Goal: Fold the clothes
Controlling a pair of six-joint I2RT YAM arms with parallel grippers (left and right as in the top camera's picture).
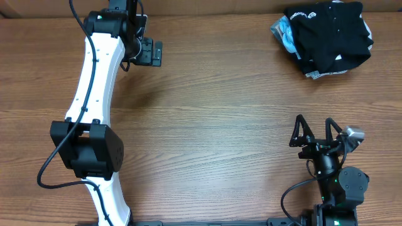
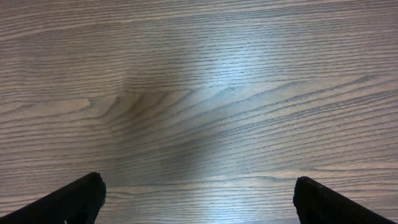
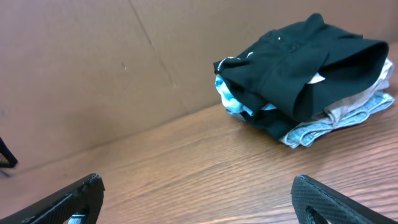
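Observation:
A stack of folded clothes [image 1: 326, 37], black garment on top with light blue and grey ones beneath, lies at the table's far right corner. It also shows in the right wrist view [image 3: 305, 81]. My left gripper [image 1: 151, 52] is open and empty at the far left, over bare wood [image 2: 198, 193]. My right gripper [image 1: 315, 129] is open and empty near the front right, well short of the stack [image 3: 199, 199].
The wooden table [image 1: 213, 119] spans the whole view. A brown cardboard wall [image 3: 93, 68] stands behind the clothes stack at the far edge. The white left arm [image 1: 94, 94] runs along the left side.

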